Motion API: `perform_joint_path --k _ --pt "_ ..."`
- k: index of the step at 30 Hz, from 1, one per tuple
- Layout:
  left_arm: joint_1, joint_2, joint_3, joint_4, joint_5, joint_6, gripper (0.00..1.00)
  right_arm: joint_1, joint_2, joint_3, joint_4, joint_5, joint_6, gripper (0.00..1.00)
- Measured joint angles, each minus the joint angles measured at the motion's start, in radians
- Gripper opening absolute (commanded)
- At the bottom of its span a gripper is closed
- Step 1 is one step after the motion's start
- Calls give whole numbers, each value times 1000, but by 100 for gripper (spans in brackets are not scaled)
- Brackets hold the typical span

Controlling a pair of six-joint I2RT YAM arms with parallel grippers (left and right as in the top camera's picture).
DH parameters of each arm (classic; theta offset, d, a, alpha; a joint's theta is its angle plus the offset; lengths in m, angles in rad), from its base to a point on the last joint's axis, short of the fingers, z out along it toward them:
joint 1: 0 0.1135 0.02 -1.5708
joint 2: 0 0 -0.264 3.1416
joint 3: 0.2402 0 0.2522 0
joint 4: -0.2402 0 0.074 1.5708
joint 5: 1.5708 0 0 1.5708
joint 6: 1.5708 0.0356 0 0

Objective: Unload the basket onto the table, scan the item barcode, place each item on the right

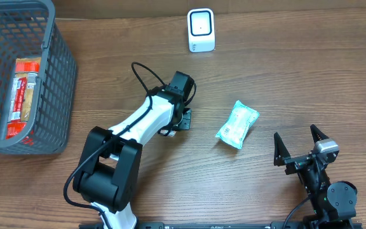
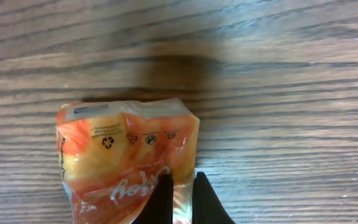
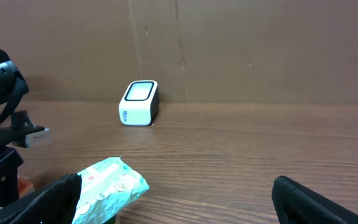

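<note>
Right up against the left wrist camera, the orange packet (image 2: 126, 165) is filling the lower half of the view. The left jaws are closing tight on its lower right edge, and the two dark fingertips (image 2: 211, 200) are pinching the film between them. Its print is reading upside down, and a shadow is falling on the wood just beyond it. I cannot tell whether it is touching the table (image 1: 297, 63) or hanging just clear.

From overhead, the grey mesh basket (image 1: 59, 95) is sitting well off to the left of the left jaws, at the table's corner. The white and black left arm (image 1: 142, 124) is reaching out over the middle of the table, hiding the orange packet from above.

The right jaws are standing wide open near the table's front edge, gripping nothing, with both fingers showing at the bottom corners of the right wrist view.

The green and white packet (image 1: 237, 124) is lying flat on the wood between the two sets of jaws, apart from both. The white scanner (image 1: 201, 30) is standing well beyond the left jaws, near the far edge. A red and white packet (image 1: 23, 95) is lying inside the basket.
</note>
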Motion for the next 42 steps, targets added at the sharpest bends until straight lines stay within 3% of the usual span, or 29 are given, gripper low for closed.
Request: perform_joint_path --k 11,25,42 --pt "-135 0 -8 12 -121 -8 4 0 0 0 0 1 0 100" --pt "-207 7 -14 4 -224 -51 4 0 0 0 0 0 0 100" --pt "-264 22 -18 8 -250 -84 5 0 0 0 0 0 0 100"
